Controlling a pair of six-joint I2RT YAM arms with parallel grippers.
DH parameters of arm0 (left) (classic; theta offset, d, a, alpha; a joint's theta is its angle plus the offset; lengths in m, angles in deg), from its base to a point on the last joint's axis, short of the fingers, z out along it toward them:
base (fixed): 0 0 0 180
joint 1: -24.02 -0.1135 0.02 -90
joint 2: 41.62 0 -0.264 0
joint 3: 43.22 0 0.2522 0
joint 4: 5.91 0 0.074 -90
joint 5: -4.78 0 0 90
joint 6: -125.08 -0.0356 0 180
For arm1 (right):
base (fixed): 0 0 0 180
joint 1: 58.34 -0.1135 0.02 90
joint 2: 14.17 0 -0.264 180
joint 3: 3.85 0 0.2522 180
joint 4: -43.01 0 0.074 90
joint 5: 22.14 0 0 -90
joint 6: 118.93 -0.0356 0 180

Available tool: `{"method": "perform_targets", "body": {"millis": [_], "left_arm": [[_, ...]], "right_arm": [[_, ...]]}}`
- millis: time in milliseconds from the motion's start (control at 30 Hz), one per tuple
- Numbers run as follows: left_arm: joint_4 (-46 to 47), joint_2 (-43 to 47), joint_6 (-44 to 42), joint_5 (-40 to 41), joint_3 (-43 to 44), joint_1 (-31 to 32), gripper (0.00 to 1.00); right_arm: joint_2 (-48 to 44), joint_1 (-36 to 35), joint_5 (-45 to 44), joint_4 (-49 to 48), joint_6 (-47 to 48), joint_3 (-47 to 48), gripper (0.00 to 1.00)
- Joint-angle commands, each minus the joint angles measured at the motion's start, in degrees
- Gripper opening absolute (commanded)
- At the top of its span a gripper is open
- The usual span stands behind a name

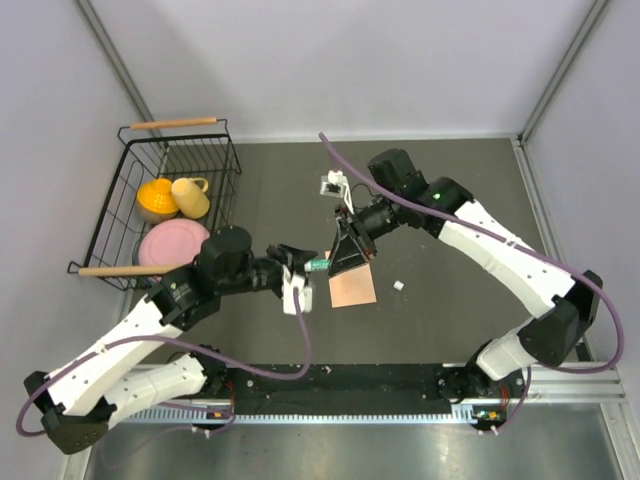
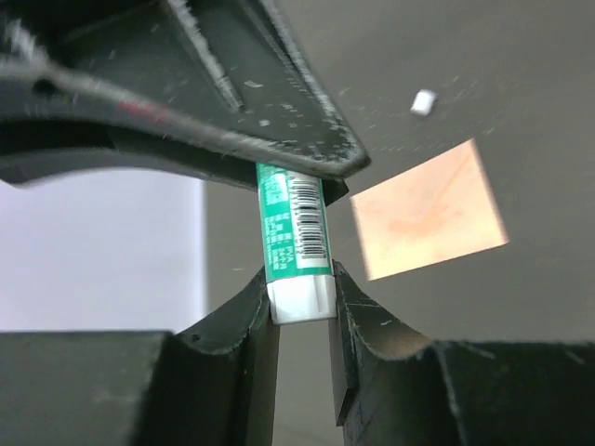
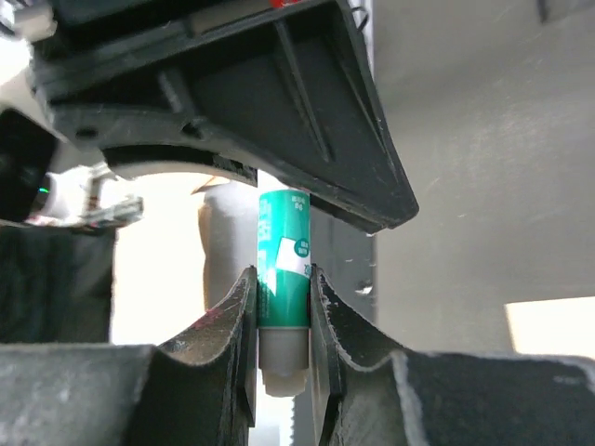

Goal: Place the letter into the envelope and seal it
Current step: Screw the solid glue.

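Envelope lies flat on the desk near centre, its far edge hidden beneath the right fingers; whether the flap is closed cannot be determined from these views. Both arms hold the glue stick above the desk. On its white end the left fingers press from both sides. On its green body the right fingers are clamped. A small white scrap lies just right of the envelope
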State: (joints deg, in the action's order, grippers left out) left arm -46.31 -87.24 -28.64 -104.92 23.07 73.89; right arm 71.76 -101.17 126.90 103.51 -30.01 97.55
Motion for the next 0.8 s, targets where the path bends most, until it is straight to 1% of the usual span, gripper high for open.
{"method": "perform_targets", "body": {"millis": [0, 33, 67, 100, 133, 167, 200, 233, 267, 300, 333, 367, 400, 433, 467, 500, 533, 567, 633, 733, 767], "left_arm": [[-6.7, -5.1, 28.1, -16.8, 10.7, -4.0, 0.13], [-6.2, -6.4, 32.0, -21.6, 11.3, -4.4, 0.16], [-5.4, -6.8, 40.1, -23.9, 11.3, -5.6, 0.17], [-1.6, -7.3, 44.8, -25.7, 10.5, -6.6, 0.17], [1.2, -8.1, 50.0, -27.9, 9.9, -7.9, 0.18], [5.1, -8.5, 62.1, -33.6, 8.8, -11.9, 0.18], [9.2, -9.1, 69.7, -37.5, 7.7, -14.4, 0.17], [21.2, -10.0, 77.6, -40.3, 4.3, -16.7, 0.17], [28.5, -10.5, 93.1, -45.5, 2.2, -20.3, 0.17], [35.5, -10.9, 99.7, -47.9, -1.9, -21.2, 0.22], [50.3, -11.1, 105.1, -50.1, -3.4, -21.4, 0.28], [52.1, -10.7, 107.3, -51.4, -4.0, -21.3, 0.35], [49.0, -9.8, 103.7, -50.6, -3.9, -21.3, 0.45], [42.5, -7.7, 97.5, -48.6, -1.5, -21.3, 0.52], [27.6, -6.9, 83.6, -47.0, 0.4, -21.2, 0.57], [22.9, -6.3, 78.4, -44.8, 3.1, -21.2, 0.62], [20.0, -5.5, 74.9, -43.6, 4.2, -21.3, 0.7], [14.7, -5.4, 69.9, -42.5, 5.3, -21.3, 0.7], [14.5, -4.9, 69.5, -41.5, 5.9, -21.4, 0.71], [17.2, -5.2, 72.8, -40.2, 5.0, -21.3, 0.72], [18.0, -5.3, 75.0, -39.9, 4.9, -21.3, 0.72]], "right_arm": [[-5.8, -0.3, -13.6, -0.5, 18.7, 6.0, 0.0], [-6.7, -0.9, -15.5, -0.5, 21.7, 6.0, 0.0], [-8.6, -1.5, -17.5, -0.5, 27.4, 5.8, 0.0], [-9.3, -2.3, -20.6, -0.5, 30.0, 5.4, 0.0], [-10.1, -3.5, -21.9, -0.5, 32.3, 5.1, 0.0], [-11.8, -4.2, -23.3, -0.6, 37.0, 4.6, 0.0], [-12.8, -5.4, -26.2, -0.6, 39.7, 3.2, 0.0], [-14.0, -7.6, -27.8, -0.9, 42.7, 1.9, 0.0], [-15.3, -8.9, -29.5, -1.9, 47.3, 0.6, 0.0], [-17.7, -10.0, -32.3, -2.7, 49.1, -2.4, 0.0], [-18.8, -10.8, -33.3, -3.5, 50.5, -3.6, 0.0], [-19.6, -12.3, -34.3, -4.9, 51.8, -4.7, 0.0], [-20.5, -12.6, -35.0, -5.2, 52.7, -5.8, 0.0], [-20.7, -12.7, -34.9, -5.3, 52.7, -5.8, 0.0], [-20.8, -12.7, -34.8, -5.3, 51.5, -5.5, 0.0], [-20.8, -12.8, -34.6, -5.3, 51.1, -5.5, 0.0], [-20.8, -12.8, -34.5, -5.3, 50.7, -5.5, 0.0], [-20.8, -12.8, -34.5, -5.3, 50.0, -5.5, 0.0], [-20.8, -12.8, -34.3, -5.5, 49.3, -5.6, 0.0], [-21.1, -13.1, -34.3, -6.5, 48.1, -6.0, 0.0], [-21.0, -13.2, -34.4, -6.7, 47.7, -6.1, 0.0]]}}
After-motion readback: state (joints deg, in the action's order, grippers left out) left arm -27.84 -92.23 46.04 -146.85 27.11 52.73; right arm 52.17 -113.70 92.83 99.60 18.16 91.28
